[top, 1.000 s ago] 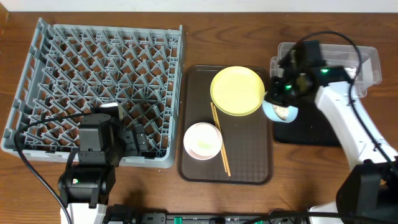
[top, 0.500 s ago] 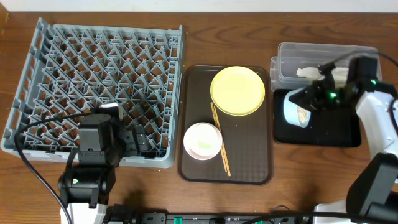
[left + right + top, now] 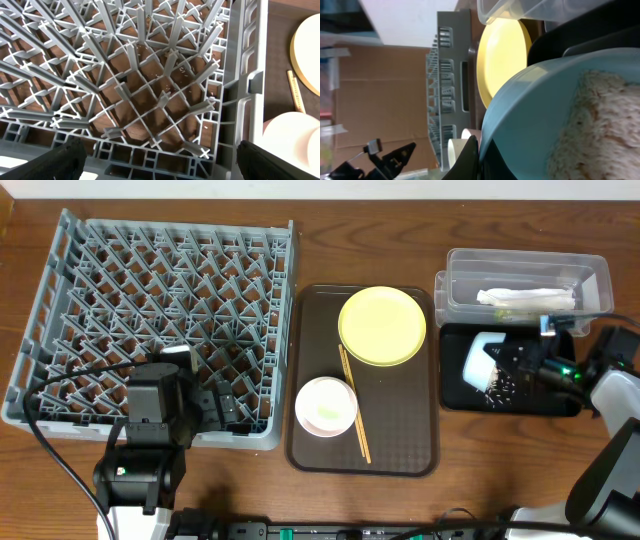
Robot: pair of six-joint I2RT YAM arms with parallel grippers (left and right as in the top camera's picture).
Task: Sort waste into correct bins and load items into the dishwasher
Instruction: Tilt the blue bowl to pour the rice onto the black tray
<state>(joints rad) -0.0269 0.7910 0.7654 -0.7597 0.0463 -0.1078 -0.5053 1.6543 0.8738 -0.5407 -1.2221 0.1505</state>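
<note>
Nearest, the left gripper (image 3: 165, 167) hangs over the dish rack's (image 3: 160, 290) near corner, fingers spread wide, only their dark tips in frame. On the brown tray (image 3: 400, 440) lie a white bowl (image 3: 325, 406), chopsticks (image 3: 360, 442) and a yellow plate (image 3: 382, 326). Rightward, the right gripper (image 3: 508, 363) pinches the blue bowl's (image 3: 482, 356) rim, partly hiding it; the bowl is tipped over the black tray (image 3: 545, 395), rice scraps (image 3: 497, 385) beneath. Farthest, a napkin (image 3: 525, 298) lies in the clear tub (image 3: 465, 275).

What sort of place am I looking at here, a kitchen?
Likely a test bench staged as a dish-clearing station, not a real kitchen: a grey dish rack and a brown tray holding a yellow plate sit on a wooden table.
</note>
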